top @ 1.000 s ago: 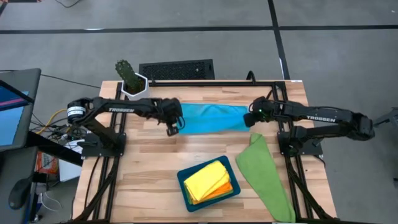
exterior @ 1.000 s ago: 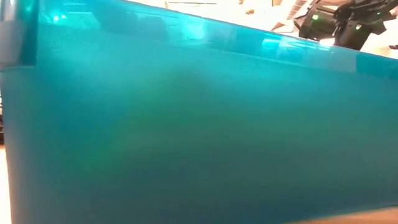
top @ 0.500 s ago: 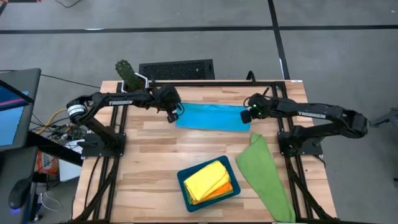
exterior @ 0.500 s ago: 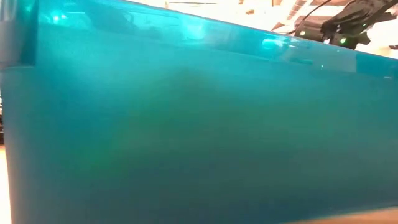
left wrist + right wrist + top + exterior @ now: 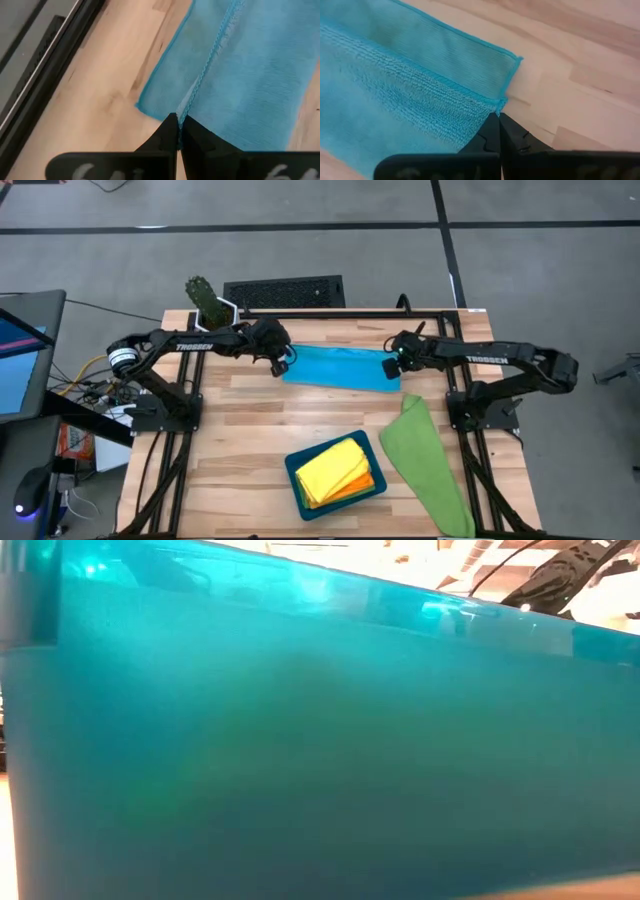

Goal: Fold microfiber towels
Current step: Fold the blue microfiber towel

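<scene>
The sky-blue towel (image 5: 336, 367) lies as a folded strip across the far middle of the table. My left gripper (image 5: 284, 361) is shut at its left end and my right gripper (image 5: 391, 365) is shut at its right end. One green towel (image 5: 425, 462) lies on the table at the near right and hangs over the near edge. The yellow towel (image 5: 330, 470) lies on the orange towel (image 5: 366, 483) in the dark teal tray (image 5: 296, 495). A second green towel shows under the orange one. My left gripper pinches the hemmed corner of the towel's upper layer (image 5: 186, 106) between its two shut fingers, at their tips. The lower layer (image 5: 150, 97) lies flat on the table beneath it. My right gripper pinches the upper layer's hemmed corner (image 5: 499, 103) at the towel's right end, at its fingertips. The lower layer (image 5: 470, 60) lies flat on the table and reaches a little past that corner.
A white pot with a plant (image 5: 212, 310) stands at the far left corner. A black slotted panel (image 5: 285, 291) lies beyond the far edge. The tray's teal wall (image 5: 300, 740) fills the low view, with my right arm (image 5: 555, 580) above it.
My left gripper has gone toward the table's far edge, both grippers keeping shut on the blue towel's corners. The towel's near edge has been carried over its far part, so the strip is narrower. My right gripper has also gone a little toward the left.
</scene>
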Robot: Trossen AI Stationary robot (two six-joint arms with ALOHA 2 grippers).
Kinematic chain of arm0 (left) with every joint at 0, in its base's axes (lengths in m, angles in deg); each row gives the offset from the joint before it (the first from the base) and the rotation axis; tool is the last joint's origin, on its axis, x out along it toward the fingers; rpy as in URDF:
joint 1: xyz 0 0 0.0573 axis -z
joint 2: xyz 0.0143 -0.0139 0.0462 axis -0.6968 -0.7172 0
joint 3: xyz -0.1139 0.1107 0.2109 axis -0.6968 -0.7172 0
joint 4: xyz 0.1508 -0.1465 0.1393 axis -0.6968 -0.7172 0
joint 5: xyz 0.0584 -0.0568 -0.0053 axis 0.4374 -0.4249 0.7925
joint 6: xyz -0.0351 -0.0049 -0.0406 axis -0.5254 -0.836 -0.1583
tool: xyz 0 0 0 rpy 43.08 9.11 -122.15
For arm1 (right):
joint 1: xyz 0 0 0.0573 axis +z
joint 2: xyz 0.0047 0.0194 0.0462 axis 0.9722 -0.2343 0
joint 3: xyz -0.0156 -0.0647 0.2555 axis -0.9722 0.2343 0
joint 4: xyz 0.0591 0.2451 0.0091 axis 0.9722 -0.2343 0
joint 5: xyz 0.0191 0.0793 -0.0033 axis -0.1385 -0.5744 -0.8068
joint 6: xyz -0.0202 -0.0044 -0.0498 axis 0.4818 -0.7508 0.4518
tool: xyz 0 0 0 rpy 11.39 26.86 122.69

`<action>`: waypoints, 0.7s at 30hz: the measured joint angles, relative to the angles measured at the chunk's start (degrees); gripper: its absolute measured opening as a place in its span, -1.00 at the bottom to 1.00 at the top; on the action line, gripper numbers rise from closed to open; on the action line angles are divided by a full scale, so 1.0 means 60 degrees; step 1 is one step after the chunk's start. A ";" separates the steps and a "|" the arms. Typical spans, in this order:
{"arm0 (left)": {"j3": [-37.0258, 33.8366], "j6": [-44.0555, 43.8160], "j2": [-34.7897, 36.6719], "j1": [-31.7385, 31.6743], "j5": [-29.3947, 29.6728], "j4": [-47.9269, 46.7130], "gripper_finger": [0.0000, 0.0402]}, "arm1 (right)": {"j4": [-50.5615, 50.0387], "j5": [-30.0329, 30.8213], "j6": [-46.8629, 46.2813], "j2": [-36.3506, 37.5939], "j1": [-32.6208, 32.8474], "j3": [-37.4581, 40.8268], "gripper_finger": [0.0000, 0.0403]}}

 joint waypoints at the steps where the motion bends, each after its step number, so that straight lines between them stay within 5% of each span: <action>1: 0.0000 -0.0009 0.0000 0.0000 -0.0008 -0.0016 -1.00 | 0.0009 0.0001 0.0001 -0.0008 0.0004 0.0003 -0.95; 21: -0.0011 -0.0545 -0.0858 0.0305 -0.0010 -0.0527 -0.78 | 0.0213 -0.0045 -0.0022 -0.0137 -0.0119 0.0005 -0.72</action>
